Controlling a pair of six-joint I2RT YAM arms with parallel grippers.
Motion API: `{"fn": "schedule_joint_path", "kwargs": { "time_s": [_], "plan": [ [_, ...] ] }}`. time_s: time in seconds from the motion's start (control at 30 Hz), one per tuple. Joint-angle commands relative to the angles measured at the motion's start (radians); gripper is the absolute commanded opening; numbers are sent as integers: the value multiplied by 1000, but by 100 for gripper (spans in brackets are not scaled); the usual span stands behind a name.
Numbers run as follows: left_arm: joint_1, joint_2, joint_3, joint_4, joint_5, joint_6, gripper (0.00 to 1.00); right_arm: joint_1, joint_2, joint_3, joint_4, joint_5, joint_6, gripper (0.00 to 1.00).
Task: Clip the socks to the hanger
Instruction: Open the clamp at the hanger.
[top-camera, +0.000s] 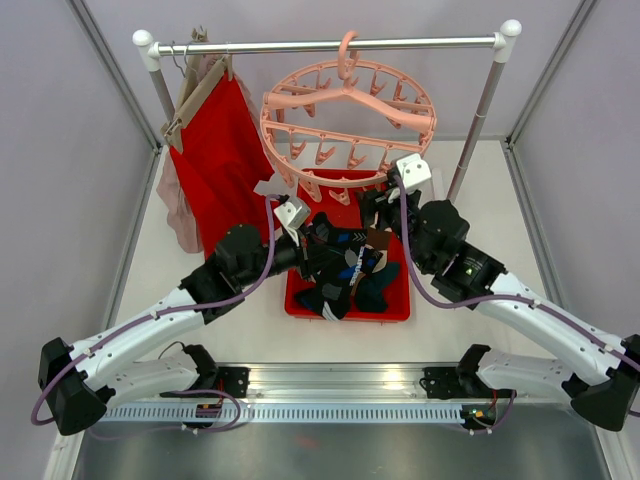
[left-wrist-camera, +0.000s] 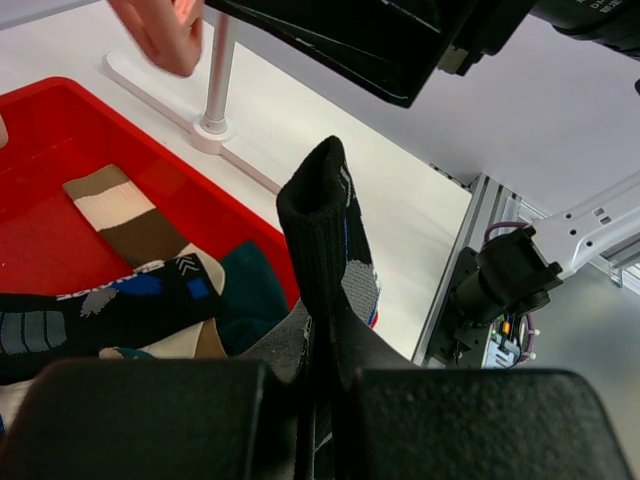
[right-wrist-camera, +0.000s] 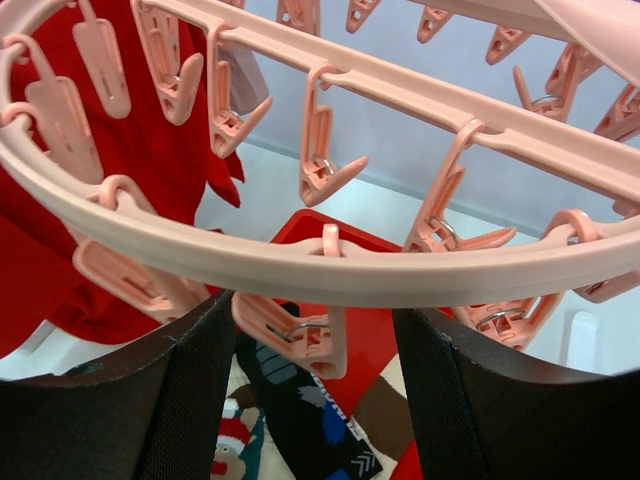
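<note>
Sock of black knit (left-wrist-camera: 325, 250) stood upright, clenched in jaws of the left gripper (left-wrist-camera: 315, 400), below the round pale-pink plastic ring hanger (top-camera: 345, 110), whose clip peg (right-wrist-camera: 290, 332) the right gripper (right-wrist-camera: 308, 322) straddled, jaws released.

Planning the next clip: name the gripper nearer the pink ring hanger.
Right. The right gripper sits under the hanger rim, open around a clip peg; the left gripper is lower, over the red tray, shut on a black sock.
</note>
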Motion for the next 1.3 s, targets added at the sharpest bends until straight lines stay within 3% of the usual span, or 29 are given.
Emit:
{"fn": "schedule_joint_path", "kwargs": {
  "time_s": [0.0, 0.47, 0.67, 0.97, 1.1, 1.27],
  "plan": [
    [-4, -8, 0, 6, -9, 34, 2, 9, 12, 35, 66, 67, -29, 69],
    [-4, 13, 3, 12, -6, 31, 2, 13, 32, 83, 51, 96, -42, 62],
    [-4, 33, 23, 18, -3, 31, 2, 13, 41, 103, 25, 93, -29, 46],
    [-4, 82, 26, 131, -15, 33, 2, 15, 52, 133, -47, 64, 53, 12],
    [-4, 111, 11, 234, -75, 59, 2, 16, 57, 141, -61, 50, 96, 3],
    [-40, 130, -40, 423, -231, 163, 2, 15, 78, 170, -106, 48, 149, 0]
  ]
}}
